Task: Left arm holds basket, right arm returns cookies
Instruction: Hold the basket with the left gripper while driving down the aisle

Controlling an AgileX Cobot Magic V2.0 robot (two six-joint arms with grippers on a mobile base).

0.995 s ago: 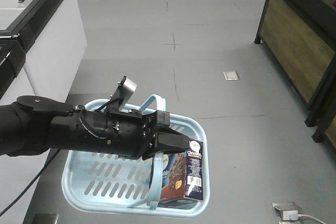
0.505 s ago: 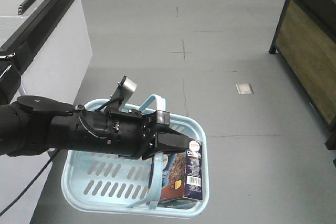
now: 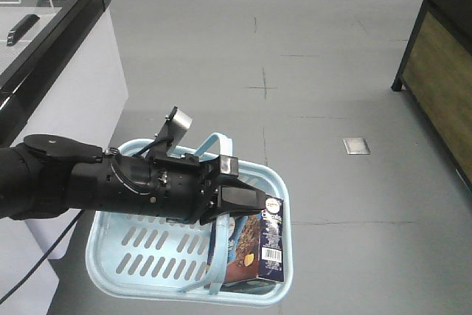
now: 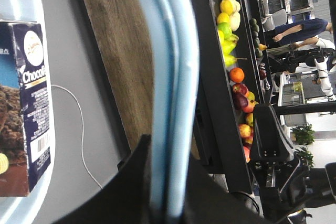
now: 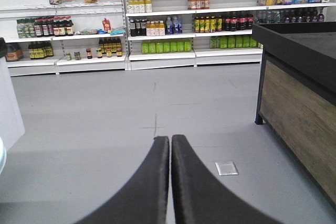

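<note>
My left gripper (image 3: 247,201) is shut on the raised swing handles (image 3: 215,145) of the light blue basket (image 3: 110,256), which hangs below the black left arm (image 3: 88,186). In the left wrist view the blue handle (image 4: 170,77) runs straight between the black jaws of that gripper (image 4: 168,148). The cookies (image 3: 258,248), a dark navy and brown box, stand upright at the basket's right end, and the box (image 4: 29,103) also shows at the left edge of the wrist view. My right gripper (image 5: 170,139) is shut on nothing, pointing over bare floor.
A white freezer cabinet (image 3: 66,71) stands at the left. A wooden-sided display stand (image 3: 442,86) is at the right, with fruit (image 4: 236,72) on top. Stocked shelves (image 5: 157,24) line the far wall. A metal floor plate (image 3: 356,145) lies ahead.
In the front view the floor, freezer and stand have slid right and down, and the far shelves have come into sight. The left arm, basket and cookies hold the same place in the frame.
</note>
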